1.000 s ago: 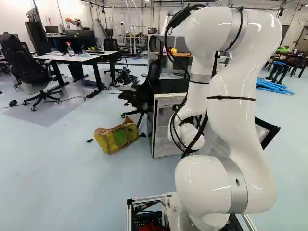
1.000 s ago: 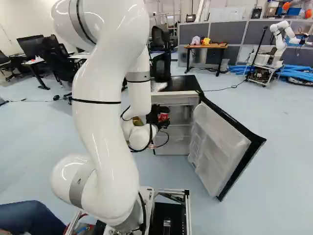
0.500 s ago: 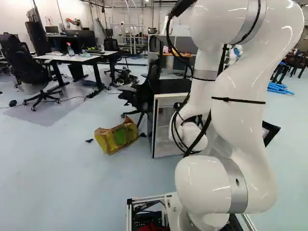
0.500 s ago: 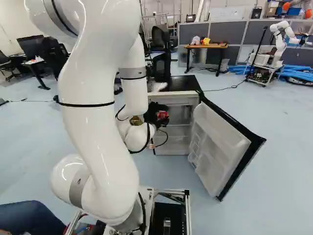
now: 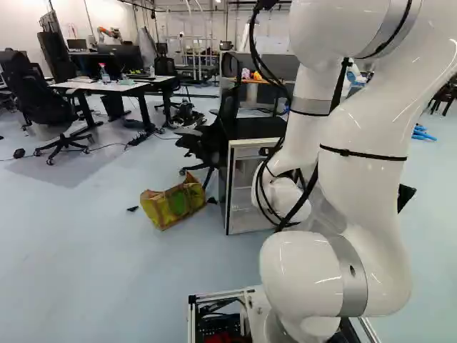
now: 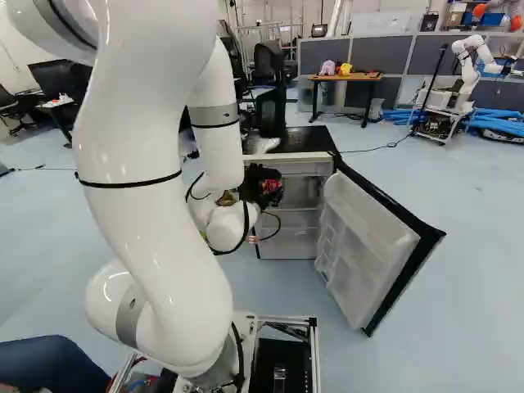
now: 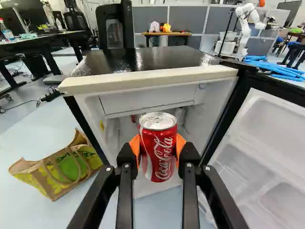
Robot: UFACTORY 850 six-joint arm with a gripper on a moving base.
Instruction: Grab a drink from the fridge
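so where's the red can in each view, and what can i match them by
Left base view: not visible.
Right base view: red can left of the open door, above the picture's middle.
Wrist view: gripped between the fingers of the gripper.
Shared landmark: the black-topped fridge.

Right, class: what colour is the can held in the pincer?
The can is red with white lettering and a silver top, clearest in the wrist view.
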